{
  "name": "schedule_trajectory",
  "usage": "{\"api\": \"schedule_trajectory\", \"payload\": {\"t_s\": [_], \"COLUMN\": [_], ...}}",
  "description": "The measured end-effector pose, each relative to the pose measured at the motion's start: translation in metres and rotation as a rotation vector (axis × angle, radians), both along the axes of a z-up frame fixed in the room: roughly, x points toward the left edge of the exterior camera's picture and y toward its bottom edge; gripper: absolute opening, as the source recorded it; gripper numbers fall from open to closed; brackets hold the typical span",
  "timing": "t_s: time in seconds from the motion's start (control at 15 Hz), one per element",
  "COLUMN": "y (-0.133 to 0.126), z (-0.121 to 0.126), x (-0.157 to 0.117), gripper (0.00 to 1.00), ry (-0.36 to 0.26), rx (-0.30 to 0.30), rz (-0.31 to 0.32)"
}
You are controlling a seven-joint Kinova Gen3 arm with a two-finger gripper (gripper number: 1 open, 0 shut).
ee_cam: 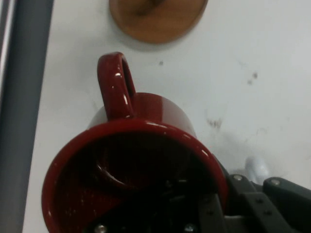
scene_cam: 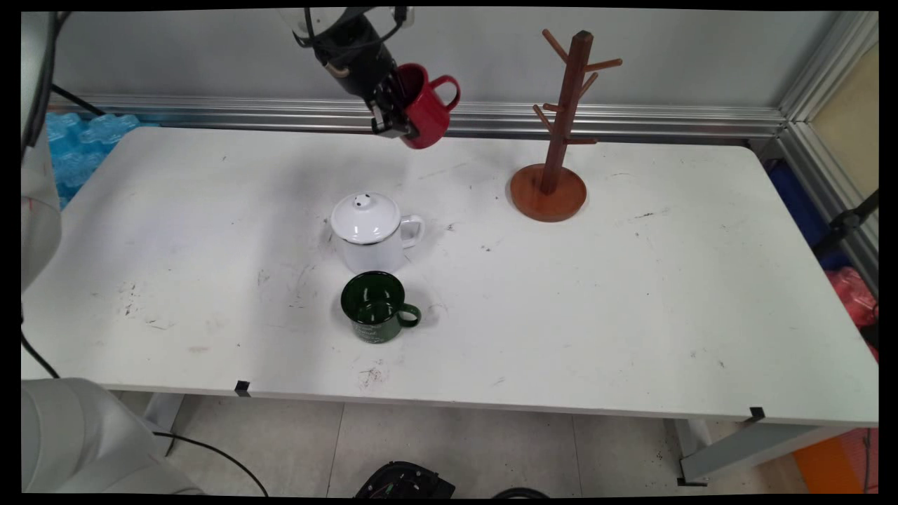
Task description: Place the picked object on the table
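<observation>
The white surface (scene_cam: 631,315) carries three things, and a fourth hangs in the air above its far side. Largest of them is the wooden tree (scene_cam: 565,105), upright on its round base toward the far right, its pegs all bare; in the hand view only the edge of that base (ee_cam: 155,22) shows at the top. Near the middle stands the white pot (scene_cam: 368,235), lid on, handle to the picture's right. Just in front of it, close but seemingly not touching, is the green mug (scene_cam: 375,308), upright and open, with its handle also to the right. The red mug (scene_cam: 424,105) is off the surface altogether, raised high near the back edge, well apart from the pot and to the left of the tree. It is tilted, its mouth turned up toward the arm and its handle pointing toward the tree side. The end effector (scene_cam: 396,116) has it by the rim. In the hand view one finger seems to sit inside the red mug (ee_cam: 146,145) and the other outside its wall, so the end effector (ee_cam: 194,218) is pinching the wall and touching nothing else.
</observation>
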State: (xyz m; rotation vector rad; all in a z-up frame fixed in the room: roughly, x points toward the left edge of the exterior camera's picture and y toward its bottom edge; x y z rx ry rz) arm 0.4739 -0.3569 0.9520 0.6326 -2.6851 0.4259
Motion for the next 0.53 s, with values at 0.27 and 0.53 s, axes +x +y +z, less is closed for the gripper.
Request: {"api": "schedule_trajectory", "payload": {"t_s": [0.27,0.53], "y": [-0.013,-0.023], "z": [-0.021,-0.043], "x": [0.008,0.012], "gripper": [0.0,0.0], "ry": [-0.036,-0.062], "rx": [0.039,0.074], "rz": [-0.006,0.003]}}
